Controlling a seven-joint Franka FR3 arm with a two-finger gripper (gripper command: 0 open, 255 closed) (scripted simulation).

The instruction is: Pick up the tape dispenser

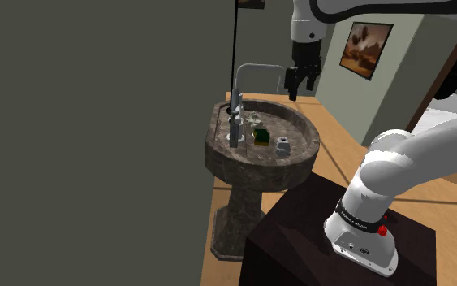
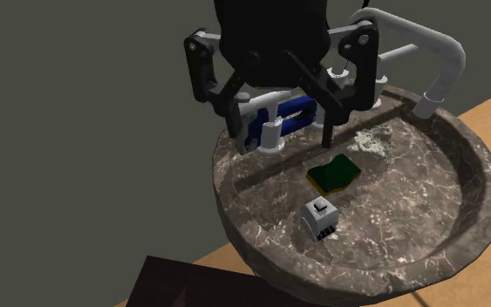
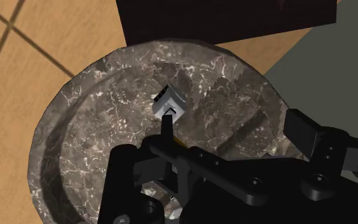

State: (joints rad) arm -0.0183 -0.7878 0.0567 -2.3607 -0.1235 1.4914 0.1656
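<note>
Gripper (image 2: 296, 138) hides part of the blue object (image 2: 297, 112) (gripper's own top cropped)

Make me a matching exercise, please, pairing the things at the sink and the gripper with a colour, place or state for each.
Things:
1. tape dispenser
2. sponge
3. faucet
4. gripper

Descriptions:
A. black, hanging open above the sink
B. green, lying flat in the basin
C. arches over the basin from the back rim
D. light grey, in the basin on the stand's side of the sponge

Pairs: 1-D, 2-B, 3-C, 4-A.
</note>
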